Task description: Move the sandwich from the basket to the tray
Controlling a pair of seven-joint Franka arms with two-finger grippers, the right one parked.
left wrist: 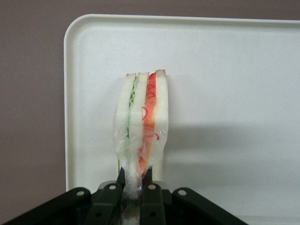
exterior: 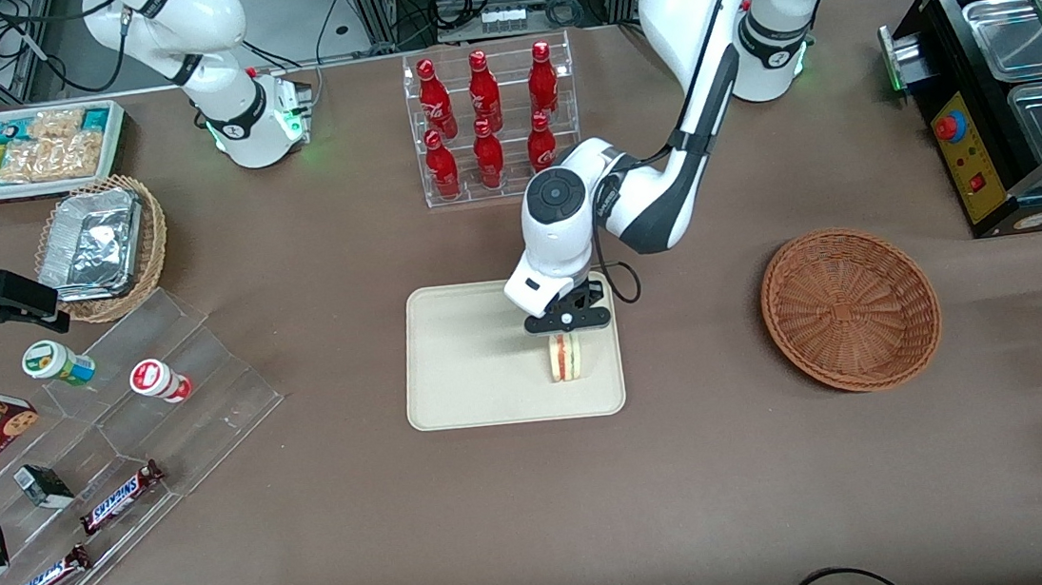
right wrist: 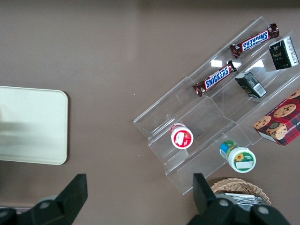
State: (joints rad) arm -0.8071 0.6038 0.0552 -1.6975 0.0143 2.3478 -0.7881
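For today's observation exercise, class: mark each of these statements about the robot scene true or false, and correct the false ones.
1. The triangular white-bread sandwich lies in the round reddish-brown wicker basket. False: it is over the flat cream rectangular tray; nothing shows in the basket.
2. The left arm's gripper is shut on the sandwich's clear wrapper. True.
3. The sandwich is held on edge, red and green filling showing. True.
4. The clear rack of red bottles stands nearer the front camera than the tray. False: it stands farther from it.
5. The basket lies toward the working arm's end of the table. True.
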